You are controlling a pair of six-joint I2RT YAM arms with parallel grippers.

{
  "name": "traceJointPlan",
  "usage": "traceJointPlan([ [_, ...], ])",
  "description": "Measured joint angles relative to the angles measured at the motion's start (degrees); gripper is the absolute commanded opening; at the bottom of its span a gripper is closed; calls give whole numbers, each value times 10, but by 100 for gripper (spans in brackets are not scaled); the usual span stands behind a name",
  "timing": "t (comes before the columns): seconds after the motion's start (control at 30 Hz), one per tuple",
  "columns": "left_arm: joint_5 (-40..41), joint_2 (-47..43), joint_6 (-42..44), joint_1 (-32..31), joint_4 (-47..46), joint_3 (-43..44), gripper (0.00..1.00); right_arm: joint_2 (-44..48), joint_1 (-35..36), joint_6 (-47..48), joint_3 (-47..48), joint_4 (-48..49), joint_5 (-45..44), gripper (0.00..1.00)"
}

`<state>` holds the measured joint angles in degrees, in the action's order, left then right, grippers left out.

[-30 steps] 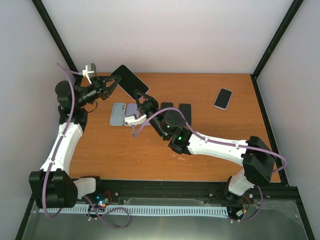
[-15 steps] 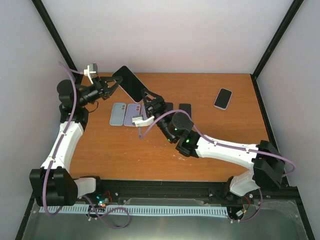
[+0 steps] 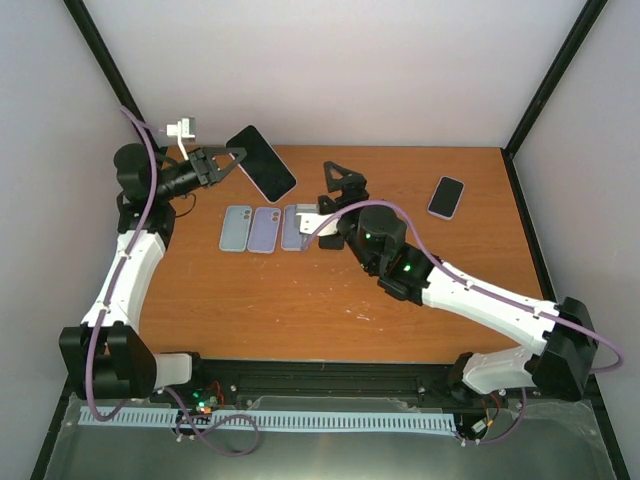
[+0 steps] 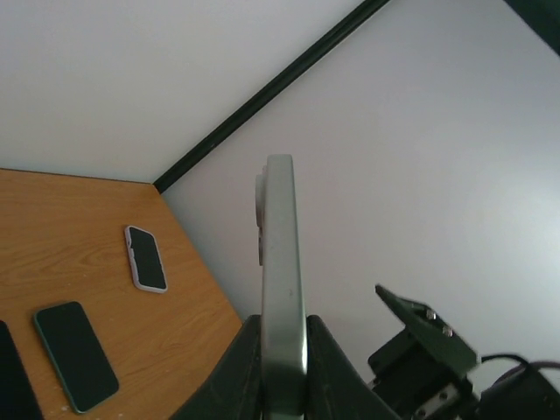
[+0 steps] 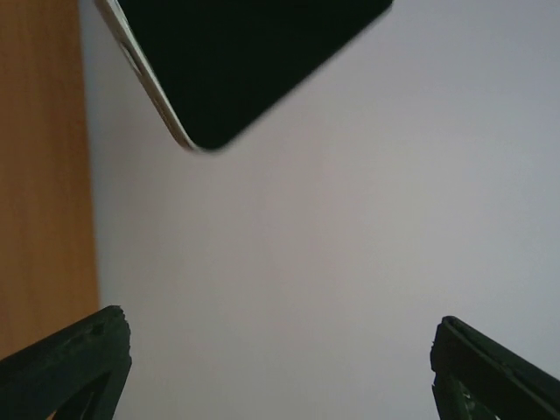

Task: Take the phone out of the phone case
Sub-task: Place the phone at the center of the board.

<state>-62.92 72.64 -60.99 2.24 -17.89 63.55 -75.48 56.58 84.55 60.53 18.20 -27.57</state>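
Since the earlier frame, the right gripper [image 3: 335, 182] had drawn back from the lower end of the phone [image 3: 262, 163] toward the far middle of the table [image 3: 250, 300]. Its jaws had gone from closed to spread wide, with nothing between them.

The left gripper [image 3: 236, 160] was clamped on one end of the phone. It held the phone tilted and raised clear of the table at the far left, with the dark screen facing up. In the left wrist view the phone stood edge-on between the fingers [image 4: 248, 372].

The phone case [image 3: 293, 226] lay flat on the table, just left of the right wrist. It was the rightmost of a row with two other cases [image 3: 236, 228] [image 3: 264, 229].

A cased phone [image 3: 446, 197] lay at the far right, well apart. The left wrist view also showed a dark phone [image 4: 76, 354] lying flat.
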Motion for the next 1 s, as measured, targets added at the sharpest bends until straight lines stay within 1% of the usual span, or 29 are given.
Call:
traceJointPlan([
  [0.23, -36, 19, 90, 0, 16, 8, 1, 39, -47, -143, 46, -167, 19, 95],
  [0.47, -97, 31, 169, -3, 12, 8, 1, 61, -80, -289, 110, -337, 94, 94],
  [0.57, -119, 31, 205, -8, 8, 8, 1, 64, -96, -349, 137, -402, 149, 92],
  [0.7, -139, 31, 249, -26, 9, 8, 1, 65, -118, -425, 173, -465, 233, 89],
  [0.83, -150, 31, 293, -59, 14, 8, 1, 65, -140, -493, 201, -508, 321, 86],
  [1.0, -158, 40, 331, -101, 19, 9, 1, 58, -171, -578, 229, -546, 440, 79],
])
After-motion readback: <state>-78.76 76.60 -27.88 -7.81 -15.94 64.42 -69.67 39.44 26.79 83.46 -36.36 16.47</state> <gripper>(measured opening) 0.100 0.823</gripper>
